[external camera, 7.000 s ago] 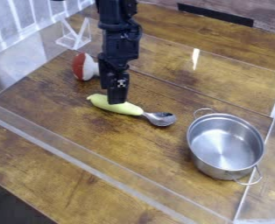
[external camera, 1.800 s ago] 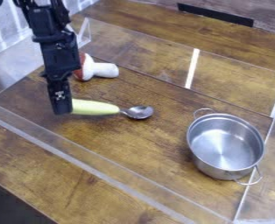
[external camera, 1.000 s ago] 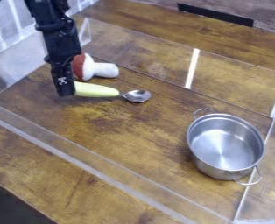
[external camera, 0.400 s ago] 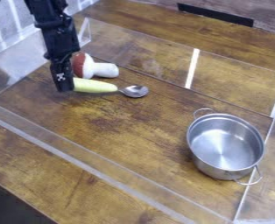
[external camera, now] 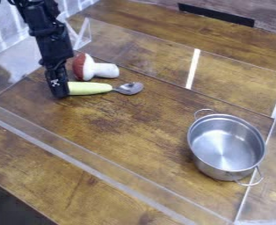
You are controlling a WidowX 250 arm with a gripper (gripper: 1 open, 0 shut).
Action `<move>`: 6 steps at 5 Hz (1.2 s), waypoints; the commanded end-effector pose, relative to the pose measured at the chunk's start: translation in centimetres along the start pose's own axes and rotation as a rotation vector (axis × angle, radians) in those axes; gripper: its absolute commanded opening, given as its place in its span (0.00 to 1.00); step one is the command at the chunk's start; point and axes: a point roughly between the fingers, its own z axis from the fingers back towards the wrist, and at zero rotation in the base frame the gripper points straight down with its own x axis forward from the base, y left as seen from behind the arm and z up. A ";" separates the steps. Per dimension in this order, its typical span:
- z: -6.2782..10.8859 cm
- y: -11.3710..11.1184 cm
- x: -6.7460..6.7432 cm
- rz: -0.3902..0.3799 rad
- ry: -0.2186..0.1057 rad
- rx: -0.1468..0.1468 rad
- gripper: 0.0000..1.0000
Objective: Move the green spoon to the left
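Over wooden table (external camera: 141, 132), vertical claw (external camera: 58, 87) touches green spoon (external camera: 96, 88).

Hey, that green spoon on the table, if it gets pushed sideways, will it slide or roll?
The green spoon probably slides: it lies flat on the smooth wooden table. Its thick rounded handle might roll slightly, though the metal bowl likely stops that. It looks stiff and light.

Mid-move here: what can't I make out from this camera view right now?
- Gripper fingertips: too small and dark to tell whether they clamp the green spoon or just touch its handle end.
- Arm's upper part: cut off by the top edge.
- Pot: one handle blurred.
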 end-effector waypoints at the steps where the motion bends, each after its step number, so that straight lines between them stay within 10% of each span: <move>1: 2.1 1.3 -0.9 0.029 -0.029 0.067 0.00; 2: 2.3 0.9 -0.9 0.041 -0.040 0.071 1.00; 6: 6.2 2.8 3.6 -0.043 -0.078 0.058 1.00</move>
